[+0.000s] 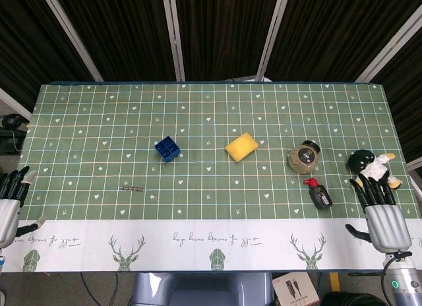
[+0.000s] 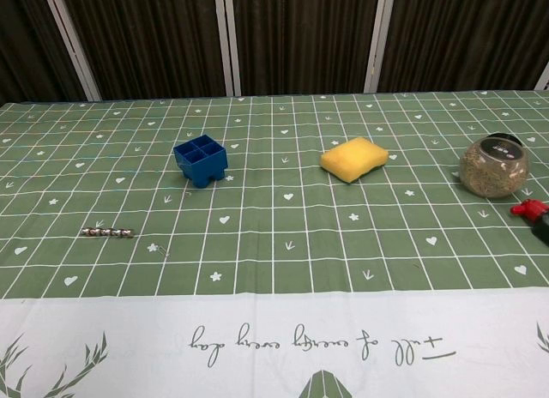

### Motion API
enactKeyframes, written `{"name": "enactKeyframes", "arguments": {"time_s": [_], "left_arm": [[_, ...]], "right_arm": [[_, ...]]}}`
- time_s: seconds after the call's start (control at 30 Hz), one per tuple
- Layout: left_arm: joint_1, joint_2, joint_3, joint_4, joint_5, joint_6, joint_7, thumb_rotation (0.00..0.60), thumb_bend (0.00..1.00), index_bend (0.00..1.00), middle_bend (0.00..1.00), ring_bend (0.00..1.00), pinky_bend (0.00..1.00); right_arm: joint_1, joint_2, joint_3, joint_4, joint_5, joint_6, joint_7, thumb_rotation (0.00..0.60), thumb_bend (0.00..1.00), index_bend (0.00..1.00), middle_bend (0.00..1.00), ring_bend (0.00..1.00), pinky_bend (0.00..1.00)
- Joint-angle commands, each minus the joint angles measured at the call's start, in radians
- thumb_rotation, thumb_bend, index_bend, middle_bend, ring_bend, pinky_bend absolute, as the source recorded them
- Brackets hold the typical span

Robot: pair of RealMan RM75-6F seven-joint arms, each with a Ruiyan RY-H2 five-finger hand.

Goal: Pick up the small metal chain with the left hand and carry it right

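The small metal chain point(image 1: 131, 187) lies stretched out flat on the green tablecloth, left of centre; the chest view shows the chain point(image 2: 108, 232) as a short silver line. My left hand point(image 1: 11, 199) hovers at the table's far left edge, well left of the chain, fingers apart and empty. At the right front edge my right hand point(image 1: 380, 212) hovers with fingers spread, holding nothing. Neither hand appears in the chest view.
A blue compartment box point(image 1: 167, 148) stands behind the chain, a yellow sponge point(image 1: 241, 146) at centre. Further right are a round jar point(image 1: 304, 157), a small black bottle with a red cap point(image 1: 318, 193) and a penguin plush toy point(image 1: 372, 167) beside my right hand.
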Motion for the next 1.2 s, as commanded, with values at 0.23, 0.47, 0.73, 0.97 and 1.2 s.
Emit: {"name": "enactKeyframes", "arguments": {"time_s": [0.23,0.47,0.73,0.97,1.2], "left_arm": [[0.008,0.005,0.001,-0.001,0.0,0.011,-0.011,0.6,0.12,0.04,0.0,0.0,0.0],[0.007,0.007,-0.001,-0.008,-0.019,-0.005,-0.017,0.6,0.12,0.09,0.0,0.0,0.0],[0.001,0.011,-0.008,-0.018,-0.034,-0.019,-0.029,0.6,0.13,0.17,0.0,0.0,0.0],[-0.038,0.016,-0.043,-0.05,-0.079,-0.072,-0.039,0.6,0.17,0.31,0.0,0.0,0.0],[-0.13,-0.019,-0.096,-0.055,-0.185,-0.196,0.08,0.6,0.23,0.4,0.0,0.0,0.0]], "right_arm": [[0.006,-0.007,-0.003,-0.001,-0.007,-0.005,0.002,0.6,0.06,0.09,0.0,0.0,0.0],[0.011,-0.011,-0.005,-0.001,-0.016,-0.009,0.004,0.6,0.06,0.09,0.0,0.0,0.0],[0.012,-0.01,-0.009,-0.002,-0.016,-0.013,0.009,0.6,0.06,0.09,0.0,0.0,0.0],[0.013,-0.012,-0.011,-0.004,-0.015,-0.014,0.014,0.6,0.06,0.1,0.0,0.0,0.0],[0.016,-0.016,-0.011,-0.002,-0.017,-0.015,0.019,0.6,0.06,0.1,0.0,0.0,0.0]]}}
